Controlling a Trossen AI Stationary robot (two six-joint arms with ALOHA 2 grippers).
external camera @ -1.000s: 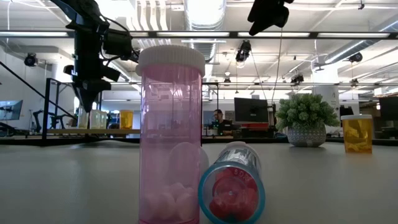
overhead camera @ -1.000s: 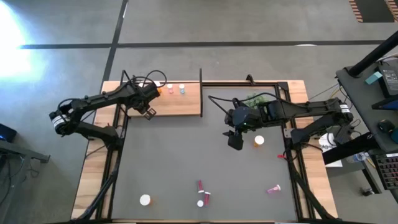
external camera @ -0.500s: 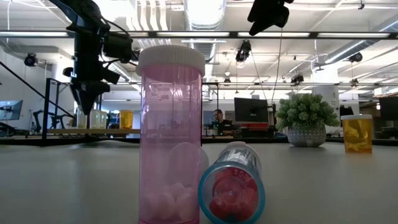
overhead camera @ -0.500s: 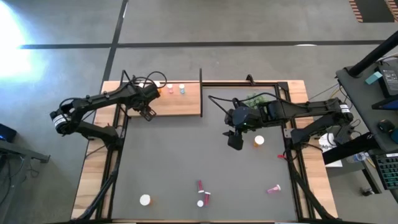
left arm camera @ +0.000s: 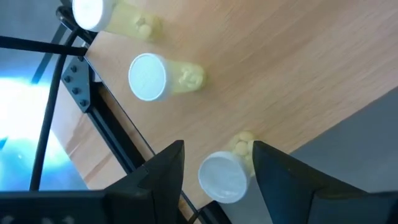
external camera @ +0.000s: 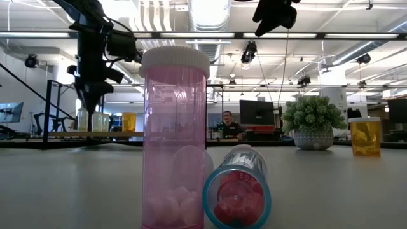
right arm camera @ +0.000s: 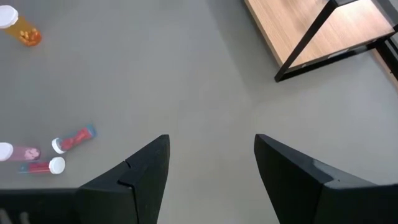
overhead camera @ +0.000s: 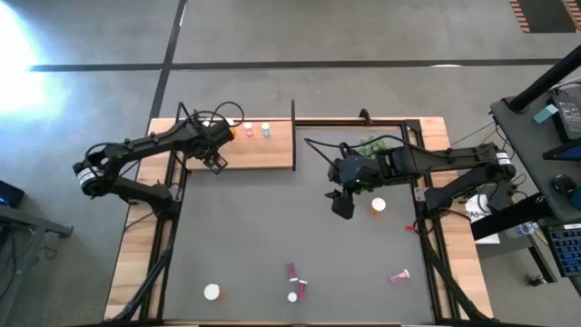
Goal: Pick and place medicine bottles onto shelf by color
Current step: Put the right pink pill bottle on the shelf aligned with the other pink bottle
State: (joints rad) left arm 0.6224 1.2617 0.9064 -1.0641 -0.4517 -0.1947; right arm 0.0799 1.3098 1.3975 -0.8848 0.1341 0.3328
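The light-wood shelf [overhead camera: 263, 150] lies at the mat's far left, with a black post [overhead camera: 293, 118] at its right end. My left gripper [overhead camera: 216, 163] hangs open above the shelf's left part. In the left wrist view [left arm camera: 217, 165] its fingers stand on either side of an upright yellowish bottle [left arm camera: 224, 177]. Two more yellowish bottles [left arm camera: 152, 76] [left arm camera: 93, 9] stand behind it. An orange bottle [overhead camera: 231, 133] and two others [overhead camera: 257, 130] stand farther right. My right gripper [overhead camera: 343, 207] is open and empty above the mat, beside an orange bottle [overhead camera: 378, 205].
Pink and red bottles [overhead camera: 294, 282] stand and lie near the mat's front edge, close in the low view [external camera: 175, 137]. Another pink one [overhead camera: 399, 274] lies at the front right and an orange one [overhead camera: 211, 292] at the front left. A green plant [overhead camera: 368, 145] stands at the back right.
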